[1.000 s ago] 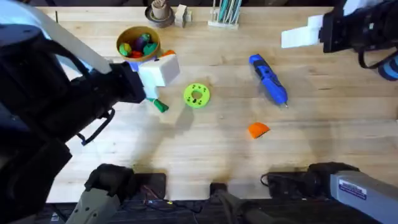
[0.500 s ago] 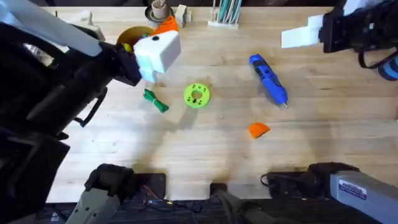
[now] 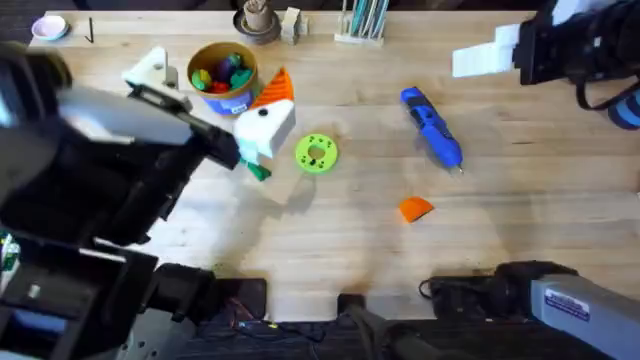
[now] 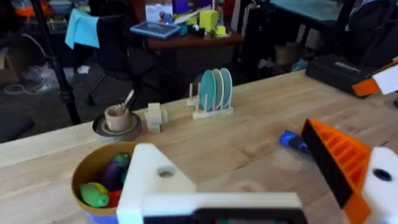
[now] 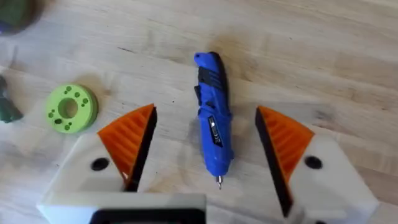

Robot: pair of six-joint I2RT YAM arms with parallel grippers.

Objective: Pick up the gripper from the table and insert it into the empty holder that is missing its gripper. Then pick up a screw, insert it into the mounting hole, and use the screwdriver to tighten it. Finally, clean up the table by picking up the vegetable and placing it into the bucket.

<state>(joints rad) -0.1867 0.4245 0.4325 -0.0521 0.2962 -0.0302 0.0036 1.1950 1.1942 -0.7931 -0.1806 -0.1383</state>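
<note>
The loose orange gripper point(image 3: 415, 208) lies on the table right of centre. The holder point(image 3: 150, 68) is the plain white finger of my left gripper point(image 3: 215, 76), whose other finger carries an orange pad; it stands open, with the bucket point(image 3: 210, 47) just beyond the white finger. The wrist view shows the holder point(image 4: 155, 180), my left gripper point(image 4: 230, 143) and the bucket point(image 4: 87, 171). The vegetable point(image 3: 258, 171) is half hidden under that gripper. My right gripper point(image 3: 485, 58) is open at the back right, looking at the screwdriver point(image 3: 432, 125) point(image 5: 212, 124). The screw is out of view.
A lime-green disc point(image 3: 317, 153) point(image 5: 70, 107) lies beside the vegetable point(image 5: 6, 106). Along the back edge stand a brown cup point(image 3: 257, 20) point(image 4: 117, 117), a small wooden block point(image 3: 291, 22) and a plate rack point(image 3: 362, 20) point(image 4: 211, 93). A pink dish point(image 3: 45, 27) sits far left.
My left gripper rose toward the bucket, then came back toward the near side and now sits over the vegetable. The right arm, screwdriver and orange gripper have not moved.
</note>
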